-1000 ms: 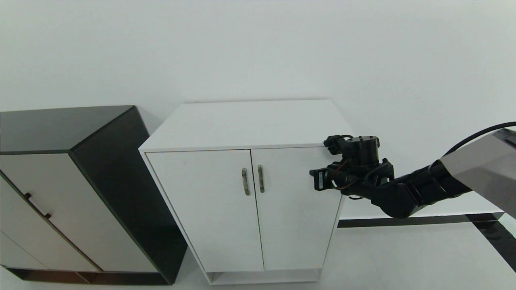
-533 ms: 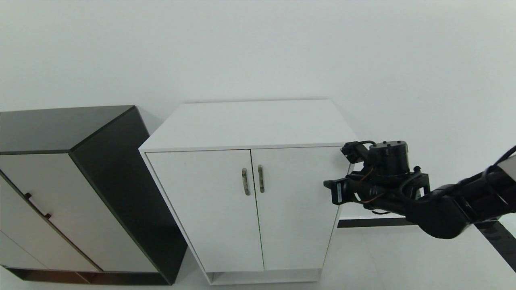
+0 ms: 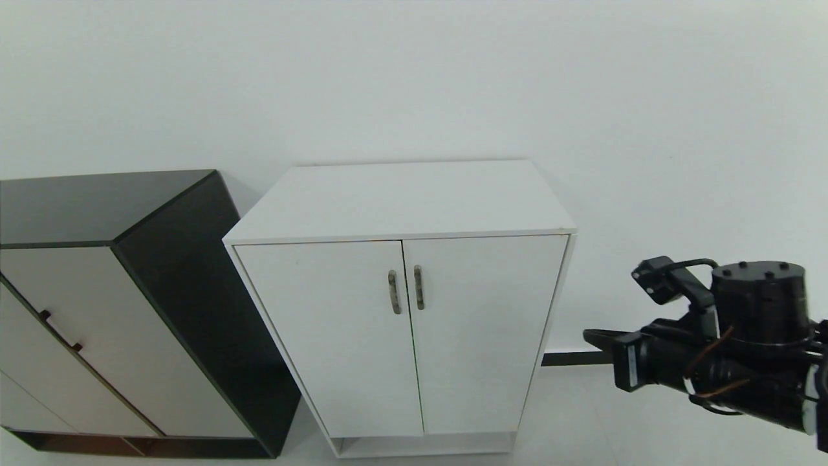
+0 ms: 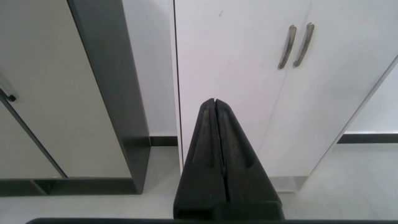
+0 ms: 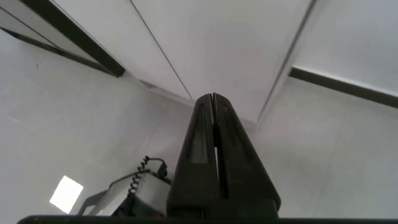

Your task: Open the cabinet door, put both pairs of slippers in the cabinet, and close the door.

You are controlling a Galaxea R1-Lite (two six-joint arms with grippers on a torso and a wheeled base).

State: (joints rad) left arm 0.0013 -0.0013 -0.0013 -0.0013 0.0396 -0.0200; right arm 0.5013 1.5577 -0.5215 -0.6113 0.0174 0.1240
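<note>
My right hand [image 3: 592, 335], fingers together, hangs off to the right of the white cabinet [image 3: 401, 194], clear of its shut doors [image 3: 479, 330], while my left hand [image 4: 215, 106], also closed, faces the front below the handles [image 4: 297, 45], likely now that the doors have been pushed shut.

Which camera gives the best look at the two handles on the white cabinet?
The head view: the handles sit side by side, square-on, on the shut doors. The left wrist view catches them from lower down, slanted. The right wrist view faces the cabinet's lower part.
</note>
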